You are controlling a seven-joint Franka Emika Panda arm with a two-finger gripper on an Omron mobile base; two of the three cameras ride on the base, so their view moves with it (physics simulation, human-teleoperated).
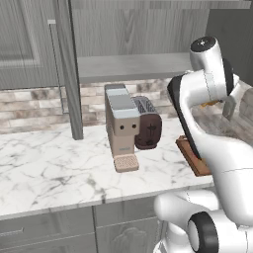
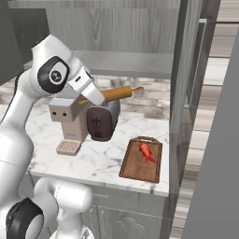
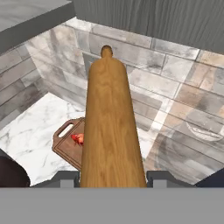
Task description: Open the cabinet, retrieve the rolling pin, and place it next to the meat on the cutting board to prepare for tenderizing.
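Long, smooth wooden rolling pin (image 3: pixel 111 127)

The white robot arm's gripper (image 2: pixel 95 99) holds a tan wooden rolling pin (image 2: pixel 116 94) up in the air, above the dark brown toaster (image 2: pixel 102 122) and the tan boxy coffee machine (image 2: pixel 69 119). On the white marble counter (image 2: pixel 100 156) lies a flat reddish-brown wooden cutting board (image 2: pixel 142 161) with a small red strip of meat (image 2: pixel 146 151) on it. Behind them is the tall grey wood cabinet (image 2: pixel 135 42), its door (image 2: pixel 184 60) open just beside the board.
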